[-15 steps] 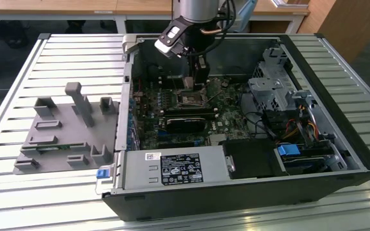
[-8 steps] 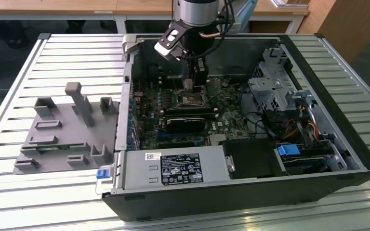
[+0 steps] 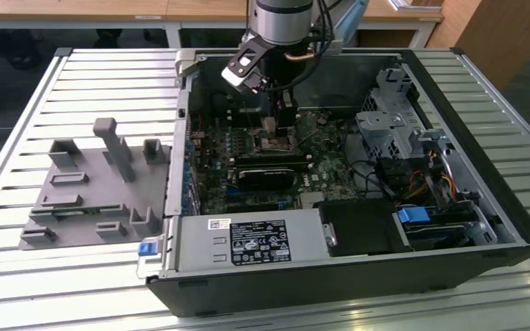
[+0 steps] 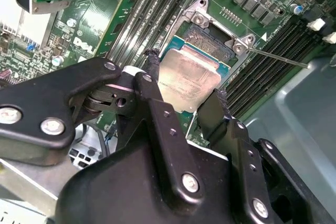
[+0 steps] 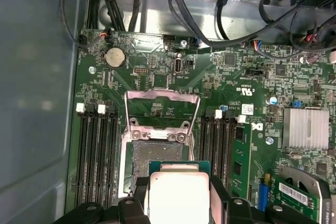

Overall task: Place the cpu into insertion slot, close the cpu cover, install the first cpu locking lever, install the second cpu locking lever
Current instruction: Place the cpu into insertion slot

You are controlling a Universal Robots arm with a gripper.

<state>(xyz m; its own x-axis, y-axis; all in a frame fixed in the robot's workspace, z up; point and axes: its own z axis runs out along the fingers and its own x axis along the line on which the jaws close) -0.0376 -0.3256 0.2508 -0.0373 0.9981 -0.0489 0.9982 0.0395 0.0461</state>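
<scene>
Over to the exterior view: an open black computer case (image 3: 339, 289) is seen laid on a slatted metal table (image 3: 108, 69). At the exterior view's left, a grey plastic fixture (image 3: 90, 186) is set on the slats, just beside the case. In the lower middle of the frame a silver power supply (image 3: 246, 243) is mounted, a blue latch (image 3: 149, 248) at its corner. In the first wrist view, a coin battery (image 5: 115, 56) and a finned heat sink (image 5: 304, 128) are picked out on the green motherboard (image 5: 210, 72), and black cables (image 5: 184, 9) are bundled along its edge.
</scene>
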